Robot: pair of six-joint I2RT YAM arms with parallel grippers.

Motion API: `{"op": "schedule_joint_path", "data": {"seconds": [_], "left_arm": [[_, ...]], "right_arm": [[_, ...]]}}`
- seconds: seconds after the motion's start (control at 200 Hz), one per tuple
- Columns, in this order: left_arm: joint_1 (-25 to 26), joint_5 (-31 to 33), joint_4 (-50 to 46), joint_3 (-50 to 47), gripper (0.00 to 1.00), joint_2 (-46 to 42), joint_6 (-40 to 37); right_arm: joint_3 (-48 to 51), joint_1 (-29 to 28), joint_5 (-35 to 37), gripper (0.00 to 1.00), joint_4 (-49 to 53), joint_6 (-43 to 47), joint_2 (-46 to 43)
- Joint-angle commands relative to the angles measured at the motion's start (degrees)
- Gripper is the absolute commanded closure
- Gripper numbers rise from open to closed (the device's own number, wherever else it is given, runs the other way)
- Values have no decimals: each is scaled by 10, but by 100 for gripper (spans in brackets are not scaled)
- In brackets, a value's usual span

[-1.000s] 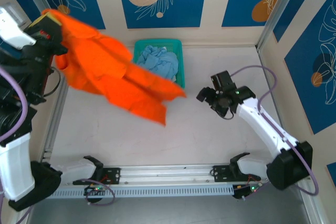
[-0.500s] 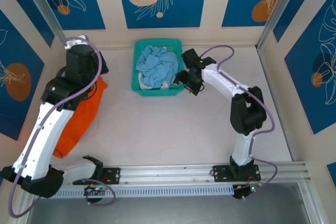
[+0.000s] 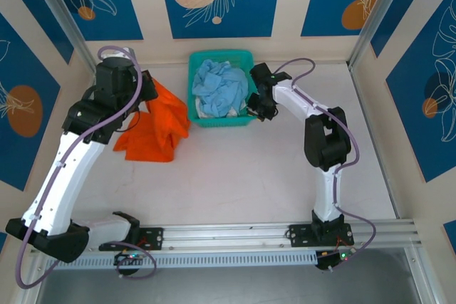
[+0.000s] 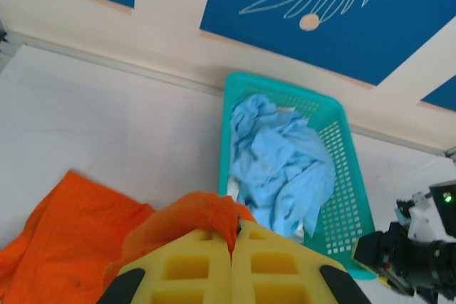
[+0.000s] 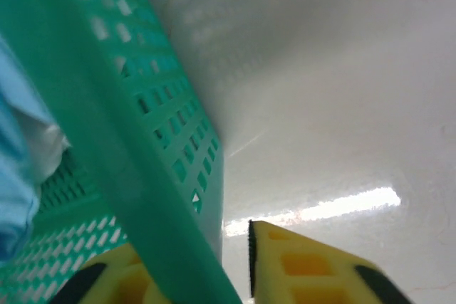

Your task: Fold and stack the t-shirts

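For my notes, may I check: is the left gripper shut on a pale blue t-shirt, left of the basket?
Not quite: the left gripper is shut on the orange t-shirt, left of the basket, as the left wrist view shows.

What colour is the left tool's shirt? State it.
Bright orange shirt, clearest in top external view.
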State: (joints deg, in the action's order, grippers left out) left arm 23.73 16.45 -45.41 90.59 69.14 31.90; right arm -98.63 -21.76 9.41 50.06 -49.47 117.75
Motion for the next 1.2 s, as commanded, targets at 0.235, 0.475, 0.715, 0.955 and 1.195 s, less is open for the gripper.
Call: {"op": "schedule_joint_path", "data": {"seconds": [0.235,0.475,0.715,0.955,1.195], "left_arm": [[-5,-96,-40,-101,100,-59,44],[-1,-133,-50,-135,100,-75,51],[15,-148,-37,-140,100,-63,40],[18,-243,-38,-135,100,-3,35],[50,-290,-45,-101,100,73,26]], "right_arm": [[110,144,163,95,-2,101,-137],[131,253,162,97,-16,202,-167],[84,342,150,91,-10,277,-136],[17,387,190,87,16,316,-75],[-79,411,267,64,74,278,-20]]}}
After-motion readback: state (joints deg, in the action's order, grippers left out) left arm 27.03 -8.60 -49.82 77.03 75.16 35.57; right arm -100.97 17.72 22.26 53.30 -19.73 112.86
